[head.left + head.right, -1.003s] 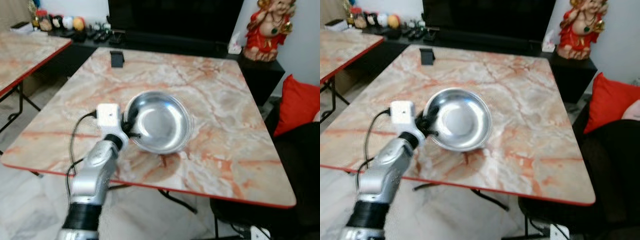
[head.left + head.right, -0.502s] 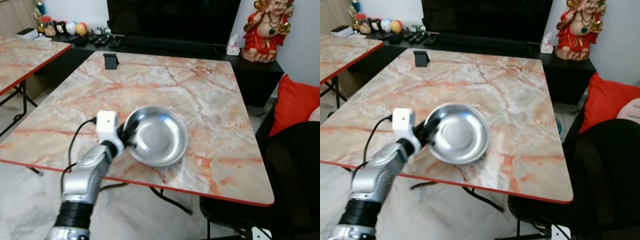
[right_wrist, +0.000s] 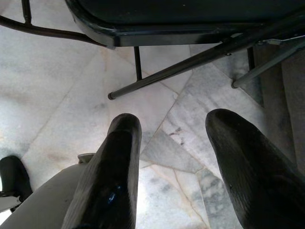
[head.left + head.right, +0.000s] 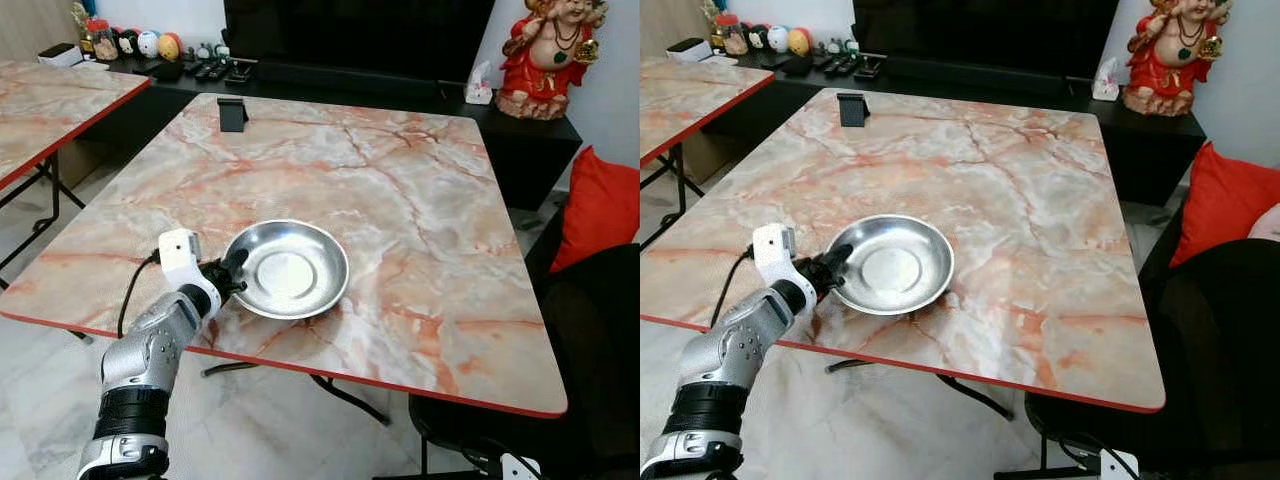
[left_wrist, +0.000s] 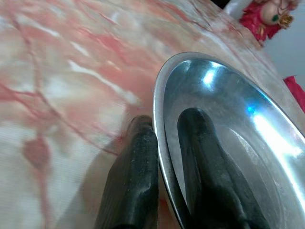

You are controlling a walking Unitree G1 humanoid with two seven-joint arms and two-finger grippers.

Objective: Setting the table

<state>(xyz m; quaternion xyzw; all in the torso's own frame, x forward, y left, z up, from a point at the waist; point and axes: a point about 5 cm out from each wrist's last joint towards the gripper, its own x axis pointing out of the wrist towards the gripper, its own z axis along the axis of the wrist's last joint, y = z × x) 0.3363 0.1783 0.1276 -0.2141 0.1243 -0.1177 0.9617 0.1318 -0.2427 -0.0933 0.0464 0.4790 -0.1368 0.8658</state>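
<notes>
shiny round steel bowl [image 4: 287, 271]

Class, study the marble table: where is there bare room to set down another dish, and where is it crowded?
Bare marble lies right of the steel bowl out to the table edge, and between the bowl and the small black stand at the far left corner. Crowded: the near left edge, where the left gripper has its jaws clamped on the bowl's rim.

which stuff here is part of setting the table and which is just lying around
Part of the job:
- steel bowl, gripped at its rim by the left gripper
- marble table it rests on

Just lying about:
- small black stand at the table's far corner
- red figurine on the cabinet
- red cushion
- second table to the left
</notes>
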